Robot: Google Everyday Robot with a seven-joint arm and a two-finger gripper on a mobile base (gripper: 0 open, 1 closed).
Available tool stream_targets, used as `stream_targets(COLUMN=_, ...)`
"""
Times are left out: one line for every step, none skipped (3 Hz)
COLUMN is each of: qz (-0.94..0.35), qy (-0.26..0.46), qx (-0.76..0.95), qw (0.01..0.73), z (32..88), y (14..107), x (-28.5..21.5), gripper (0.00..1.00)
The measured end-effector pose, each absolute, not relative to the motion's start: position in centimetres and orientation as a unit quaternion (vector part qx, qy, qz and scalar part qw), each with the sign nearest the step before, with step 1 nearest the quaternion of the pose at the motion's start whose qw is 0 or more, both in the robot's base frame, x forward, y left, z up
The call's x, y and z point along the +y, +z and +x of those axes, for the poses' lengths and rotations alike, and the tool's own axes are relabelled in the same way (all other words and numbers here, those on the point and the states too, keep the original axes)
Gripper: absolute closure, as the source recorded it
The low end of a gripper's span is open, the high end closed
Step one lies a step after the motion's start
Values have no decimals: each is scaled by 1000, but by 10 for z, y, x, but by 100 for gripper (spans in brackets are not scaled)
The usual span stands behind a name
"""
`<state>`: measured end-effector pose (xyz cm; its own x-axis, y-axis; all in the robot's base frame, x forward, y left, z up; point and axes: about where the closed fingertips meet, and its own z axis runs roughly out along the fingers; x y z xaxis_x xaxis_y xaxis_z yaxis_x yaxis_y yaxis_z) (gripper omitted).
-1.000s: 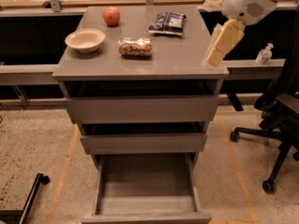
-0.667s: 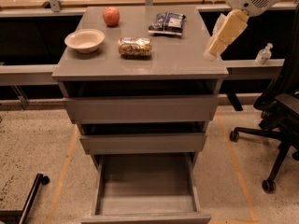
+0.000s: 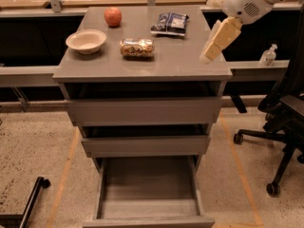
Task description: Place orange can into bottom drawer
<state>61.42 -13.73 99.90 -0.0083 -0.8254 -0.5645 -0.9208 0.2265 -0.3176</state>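
From my end the orange can (image 3: 137, 47) is lying on its side on the cabinet top (image 3: 180, 56), just right of the white bowl (image 3: 86, 41), with the apple (image 3: 113, 16) and the dark snack bag (image 3: 170, 23) further back. The gripper (image 3: 211, 51) hangs over the top's right edge, well apart from the can, and it's open. The bottom drawer (image 3: 149, 189) is pulled out.
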Motion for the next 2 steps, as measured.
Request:
stream_targets(qz=-599, qy=95, qx=713, qw=352, z=651, y=972, x=-136, gripper=0)
stream_targets(qz=-593, qy=136, qx=708, qw=358, z=699, y=937, x=-119, gripper=0)
